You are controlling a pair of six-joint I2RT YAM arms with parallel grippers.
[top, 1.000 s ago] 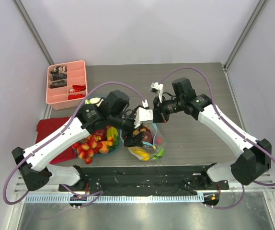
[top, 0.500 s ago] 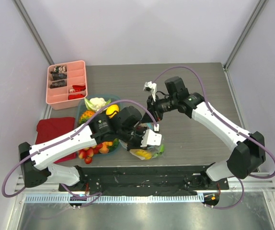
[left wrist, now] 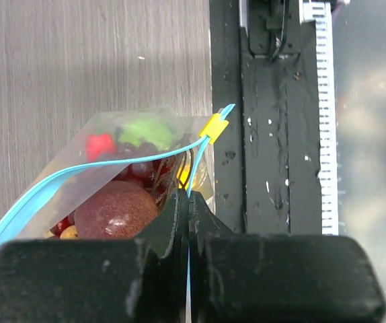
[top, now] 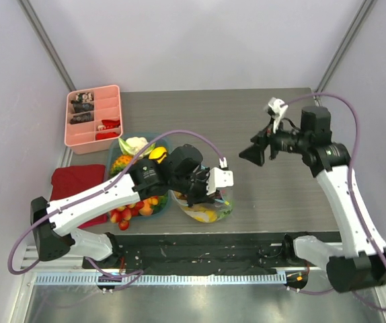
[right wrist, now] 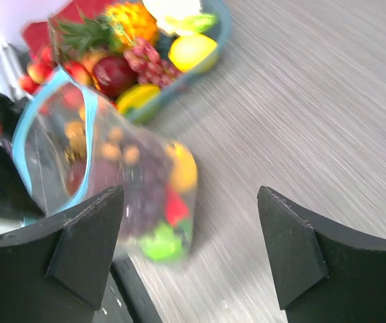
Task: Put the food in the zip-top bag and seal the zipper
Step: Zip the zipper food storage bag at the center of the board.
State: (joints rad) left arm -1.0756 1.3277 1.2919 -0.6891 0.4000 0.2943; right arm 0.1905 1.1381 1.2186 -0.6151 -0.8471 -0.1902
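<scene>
The clear zip-top bag [top: 210, 210] lies near the table's front edge and holds several pieces of food: a brown round fruit [left wrist: 116, 209], a green piece and a red one. Its teal-blue zipper [left wrist: 79, 176] carries a yellow slider [left wrist: 213, 126] at the end. My left gripper [left wrist: 188, 202] is shut on the zipper strip, its jaws pressed flat together on it. More food [top: 134, 202] fills a teal bowl [right wrist: 221, 25] left of the bag. My right gripper [top: 252, 155] hangs open above the table to the right of the bag, with nothing between its fingers [right wrist: 92, 242].
A pink divided tray [top: 93, 124] stands at the back left. A dark red cloth [top: 68, 185] lies under the left arm. The black mounting rail [top: 200, 250] runs along the near edge, just beside the bag.
My left gripper closed onto the bag's zipper strip. My right gripper opened, let go of the bag's edge and drew back to the right.
</scene>
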